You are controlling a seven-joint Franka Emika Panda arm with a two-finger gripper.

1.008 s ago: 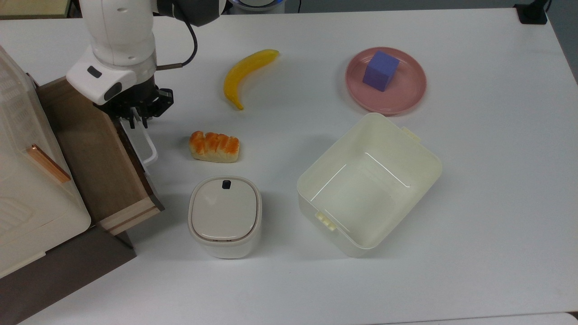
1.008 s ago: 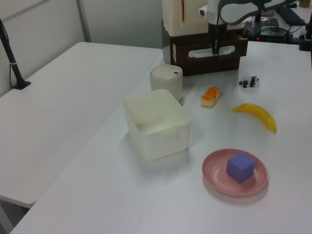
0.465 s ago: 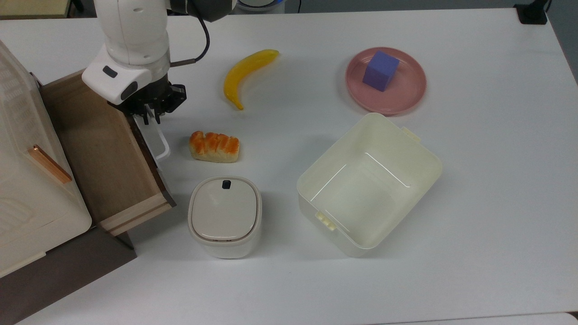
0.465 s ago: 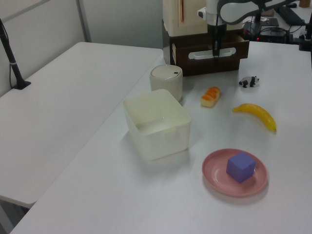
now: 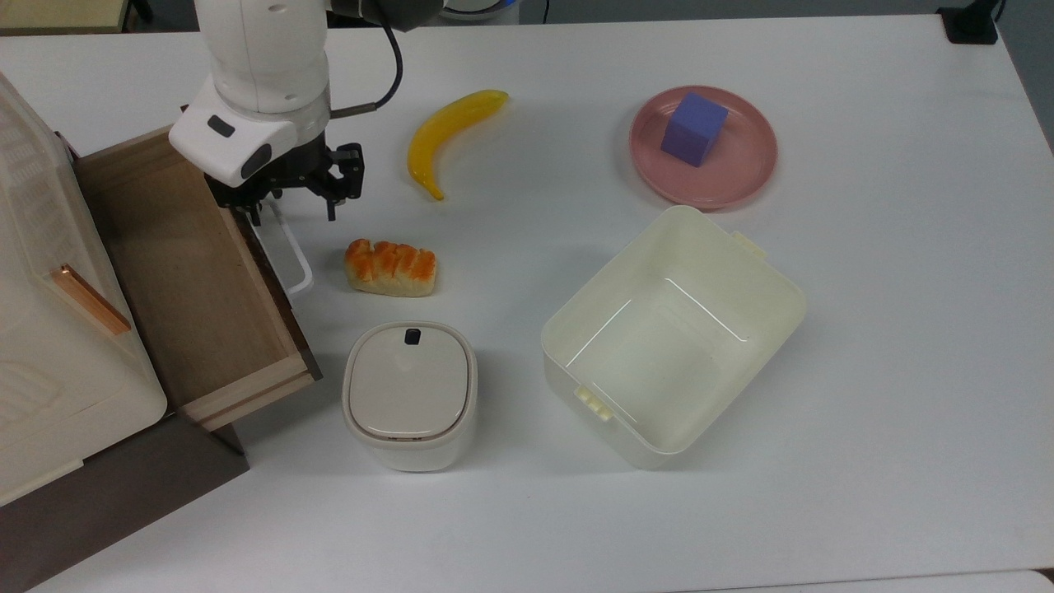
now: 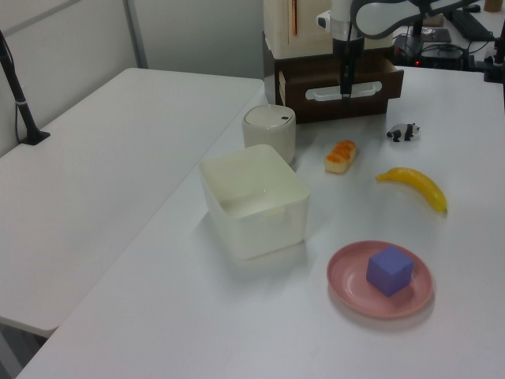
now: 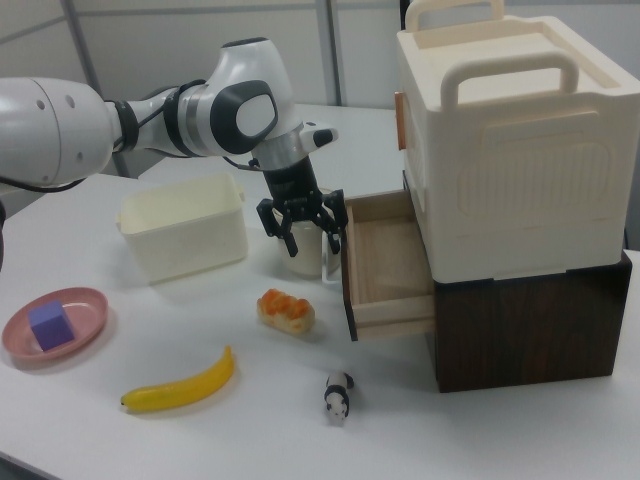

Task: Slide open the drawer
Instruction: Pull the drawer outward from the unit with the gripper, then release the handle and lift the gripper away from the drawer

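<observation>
One drawer (image 5: 177, 280) pulled well out, plywood floor exposed. Gripper (image 5: 292, 206) jaws spread around the white handle (image 5: 284, 251), gripping nothing. Release step; next, lift clear.

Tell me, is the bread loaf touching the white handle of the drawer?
Apart. In the top view, bare table shows between the bread loaf and the white handle of the drawer.
</observation>
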